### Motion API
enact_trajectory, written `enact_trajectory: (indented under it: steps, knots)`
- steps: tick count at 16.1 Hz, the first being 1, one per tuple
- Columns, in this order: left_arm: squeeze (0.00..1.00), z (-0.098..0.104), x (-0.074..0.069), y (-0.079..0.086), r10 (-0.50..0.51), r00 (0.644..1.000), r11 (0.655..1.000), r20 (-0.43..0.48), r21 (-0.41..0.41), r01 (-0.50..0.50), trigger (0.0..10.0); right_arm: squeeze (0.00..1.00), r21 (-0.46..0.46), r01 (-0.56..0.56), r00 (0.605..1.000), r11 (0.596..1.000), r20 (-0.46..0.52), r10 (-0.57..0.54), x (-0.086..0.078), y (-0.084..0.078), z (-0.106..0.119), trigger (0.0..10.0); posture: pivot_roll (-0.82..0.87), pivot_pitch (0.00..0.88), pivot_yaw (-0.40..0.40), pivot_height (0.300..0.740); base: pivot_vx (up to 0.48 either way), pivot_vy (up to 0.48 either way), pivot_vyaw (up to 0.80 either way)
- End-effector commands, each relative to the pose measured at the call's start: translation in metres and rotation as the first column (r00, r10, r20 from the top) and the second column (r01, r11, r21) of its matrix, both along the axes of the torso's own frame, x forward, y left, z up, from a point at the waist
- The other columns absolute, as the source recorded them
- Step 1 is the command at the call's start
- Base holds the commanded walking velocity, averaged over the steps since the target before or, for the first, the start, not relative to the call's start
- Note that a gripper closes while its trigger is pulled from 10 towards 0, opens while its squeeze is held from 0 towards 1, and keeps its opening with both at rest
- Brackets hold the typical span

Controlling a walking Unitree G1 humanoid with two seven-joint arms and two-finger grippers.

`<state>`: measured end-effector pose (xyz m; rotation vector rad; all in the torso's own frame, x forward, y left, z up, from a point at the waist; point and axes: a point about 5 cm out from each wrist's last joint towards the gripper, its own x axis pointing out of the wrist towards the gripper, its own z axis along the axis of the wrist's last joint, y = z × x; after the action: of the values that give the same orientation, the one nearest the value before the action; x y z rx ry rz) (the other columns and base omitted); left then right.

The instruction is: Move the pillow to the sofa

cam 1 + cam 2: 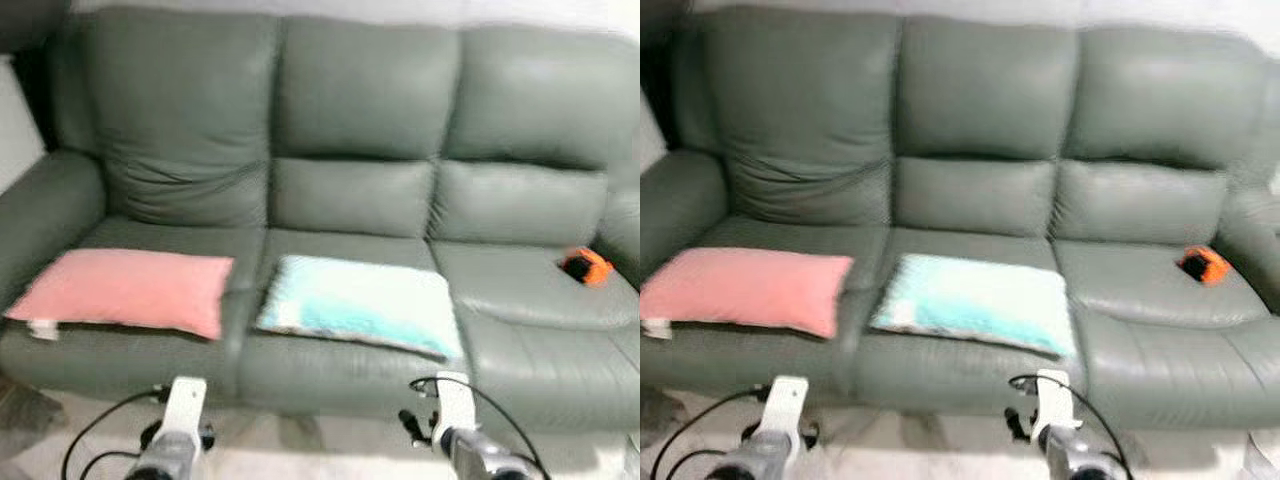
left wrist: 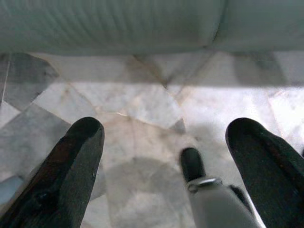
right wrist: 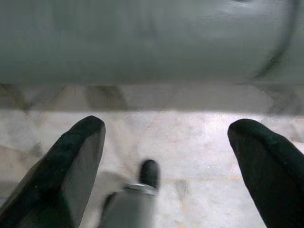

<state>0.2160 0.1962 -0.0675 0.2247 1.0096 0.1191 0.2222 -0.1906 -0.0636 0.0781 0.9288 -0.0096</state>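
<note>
A white and teal pillow point(image 1: 358, 305) lies flat on the middle seat of the grey-green sofa point(image 1: 360, 100). On the left seat lies a pink pillow point(image 1: 125, 289). Both arms hang low in front of the sofa's base, the left arm point(image 1: 180, 415) under the pink pillow's inner end and the right arm point(image 1: 455, 415) under the teal pillow's right end. In the left wrist view my left gripper point(image 2: 166, 130) is open over the marble floor, holding nothing. In the right wrist view my right gripper point(image 3: 166, 128) is likewise open and empty, facing the sofa's front edge point(image 3: 152, 42).
A small orange and black object point(image 1: 586, 266) sits on the right seat near the armrest. The left armrest point(image 1: 40, 215) and right armrest point(image 1: 622, 235) bound the seats. Pale marble floor point(image 2: 142, 99) runs along the sofa's base. Black cables loop beside both arms.
</note>
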Motion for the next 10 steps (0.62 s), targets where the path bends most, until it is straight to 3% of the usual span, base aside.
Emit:
enact_trajectory:
  steps: [1,4,10]
  knots:
    - [0.0,-0.0024,-0.002,-0.0084,0.0,1.0,1.0,-0.009,-0.021,0.0,10.0,0.0,-0.006,0.01,1.0,1.0,0.002,-0.01,0.0013,-0.0044,0.0014,10.0,-0.11,0.0,-0.048,0.74,0.0,0.0,0.0]
    - [0.0,-0.0024,-0.0022,-0.008,0.019,1.0,0.999,-0.01,-0.028,-0.02,10.0,0.0,-0.012,-0.005,1.0,1.0,0.002,0.005,0.0018,-0.004,0.0017,10.0,-0.11,0.0,-0.047,0.74,0.0,0.0,0.0]
    - [0.0,-0.0024,-0.0022,-0.0076,0.014,1.0,1.0,-0.017,-0.022,-0.015,10.0,0.0,-0.024,-0.032,0.999,0.999,-0.003,0.032,0.0014,-0.0033,0.0013,10.0,-0.11,0.0,-0.048,0.74,0.0,0.412,0.0]
